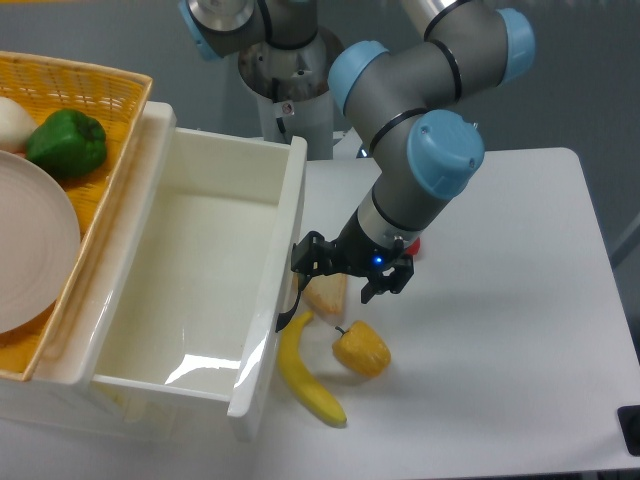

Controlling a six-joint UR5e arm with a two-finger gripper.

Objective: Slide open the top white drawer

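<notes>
The top drawer [190,280] is pulled far out of the white cabinet, and its deep white tray looks bare inside. Its front wall faces right, with a curved black handle [293,305] on it. The black claw [348,268] sits just beside that front wall, right at the handle. Its fingers are apart, and they do not grip the handle. A small blue light glows on the claw.

On the white tabletop [500,330], just right of the drawer front, lies a yellow banana [305,375]. Beside it is a yellow pepper [362,349]. A pale wedge of food [325,295] sits under the claw. Something red [411,243] peeks out behind the arm.

On the left, on top of the cabinet, a yellow basket [95,95] holds a green pepper [66,143] and a plate [30,255].
</notes>
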